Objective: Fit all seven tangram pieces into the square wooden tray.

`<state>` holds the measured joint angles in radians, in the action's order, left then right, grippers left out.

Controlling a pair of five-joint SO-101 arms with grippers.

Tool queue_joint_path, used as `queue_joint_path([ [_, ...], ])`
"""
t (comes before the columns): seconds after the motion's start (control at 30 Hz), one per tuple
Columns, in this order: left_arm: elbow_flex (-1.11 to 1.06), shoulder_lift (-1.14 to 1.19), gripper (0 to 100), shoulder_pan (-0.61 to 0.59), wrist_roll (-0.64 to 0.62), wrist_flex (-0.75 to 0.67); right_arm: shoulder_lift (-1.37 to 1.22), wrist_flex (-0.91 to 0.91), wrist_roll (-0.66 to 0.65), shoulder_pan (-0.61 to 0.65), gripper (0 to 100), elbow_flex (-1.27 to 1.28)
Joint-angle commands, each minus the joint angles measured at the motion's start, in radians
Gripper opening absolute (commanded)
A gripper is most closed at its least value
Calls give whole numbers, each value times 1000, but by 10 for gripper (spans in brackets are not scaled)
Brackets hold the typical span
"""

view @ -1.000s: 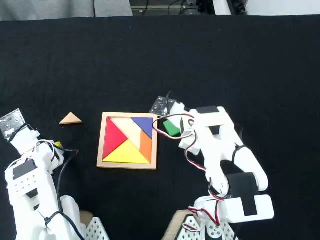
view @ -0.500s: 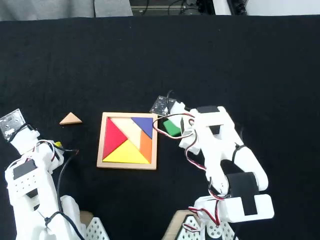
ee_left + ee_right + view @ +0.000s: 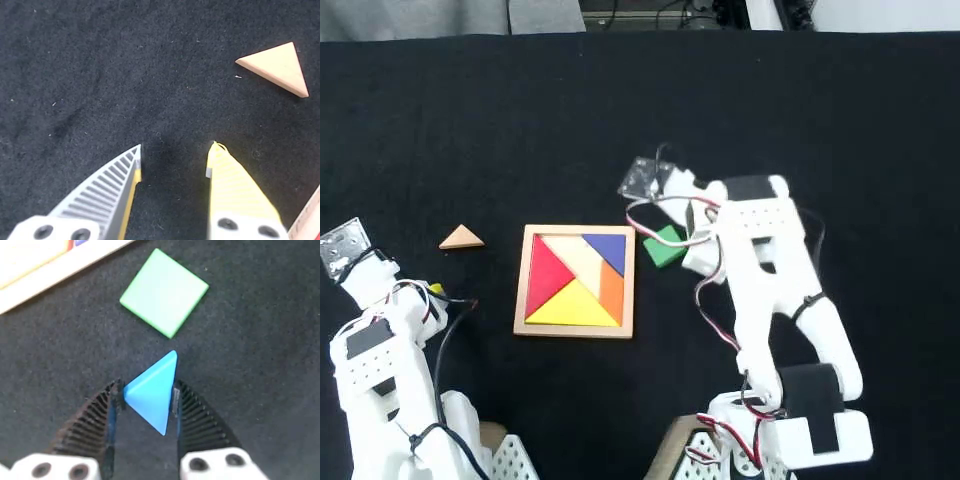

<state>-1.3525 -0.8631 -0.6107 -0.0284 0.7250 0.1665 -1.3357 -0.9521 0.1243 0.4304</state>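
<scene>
The square wooden tray (image 3: 529,282) holds red, yellow, orange and dark blue pieces. A green square (image 3: 666,247) lies flat on the cloth just off the tray's right edge, beside the right arm (image 3: 752,232). My right gripper (image 3: 145,396) is shut on a light blue triangle (image 3: 152,388), held flat a short way from the green square (image 3: 164,292), with the tray's rim (image 3: 47,276) beyond. A tan triangle (image 3: 461,238) lies left of the tray. My left gripper (image 3: 174,156) is open over bare cloth, with the tan triangle (image 3: 278,67) some way ahead of it.
Black cloth covers the whole table. The left arm (image 3: 380,345) sits at the near left corner, the right arm's base (image 3: 790,420) at the near edge. A corner of the tray (image 3: 311,220) lies close beside the left gripper.
The right arm has lifted almost straight up, uncovering the green square. The left arm has not moved.
</scene>
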Motion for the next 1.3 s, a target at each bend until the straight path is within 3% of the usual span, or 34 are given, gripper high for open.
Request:
queue_joint_path([
  [0.0, 10, -17, 216, 10, 9, -20, 12, -84, -9, 83, 54, -179],
  [0.4, 10, -17, 216, 8, 9, -20, -136, -199, -8, 118, 54, -460],
  [0.73, 10, -17, 216, 5, 9, -20, -173, -310, -12, 339, 54, -835],
  [1.17, -4, -17, 216, 2, 8, -55, -720, -287, -17, 454, 54, -1087],
  [1.27, -4, -17, 216, 2, 8, -55, -803, -296, -130, 480, 53, -1135],
])
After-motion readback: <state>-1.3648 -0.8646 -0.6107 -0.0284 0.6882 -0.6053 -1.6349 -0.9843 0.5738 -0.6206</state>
